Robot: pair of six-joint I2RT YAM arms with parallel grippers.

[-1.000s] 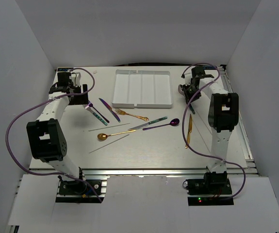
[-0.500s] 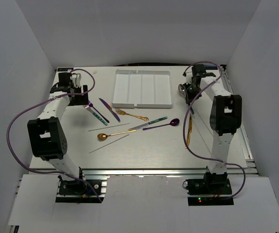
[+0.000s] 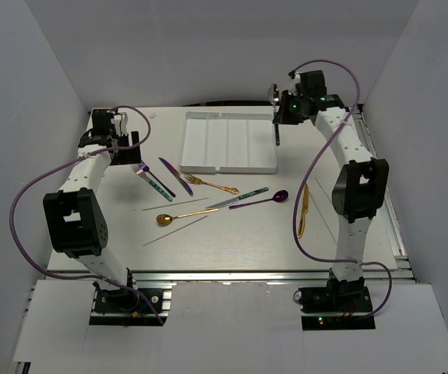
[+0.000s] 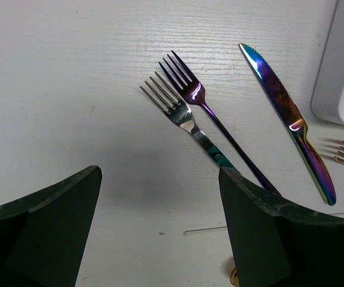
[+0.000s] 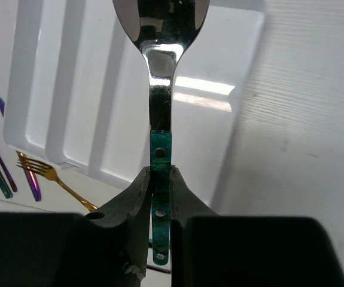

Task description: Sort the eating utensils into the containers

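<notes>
My right gripper (image 3: 276, 117) is shut on a silver spoon with a teal handle (image 5: 160, 72) and holds it above the right end of the white four-compartment tray (image 3: 229, 141), which also shows in the right wrist view (image 5: 70, 89). My left gripper (image 3: 130, 148) is open and empty above the table. Just ahead of it lie a teal-handled fork (image 4: 183, 119), a purple fork (image 4: 204, 104) and an iridescent knife (image 4: 288, 116). A gold fork (image 3: 212, 185), a teal knife (image 3: 239, 198), a purple spoon (image 3: 262, 201), a gold spoon (image 3: 178, 216) and a gold knife (image 3: 303, 209) lie on the table.
Two thin grey lines (image 3: 175, 218) run across the table near the gold spoon. White walls close in the table on three sides. Purple cables loop from both arms.
My right gripper has lifted the teal-handled spoon from the right side of the table and carried it left, over the tray's right end. My left arm has barely moved.
</notes>
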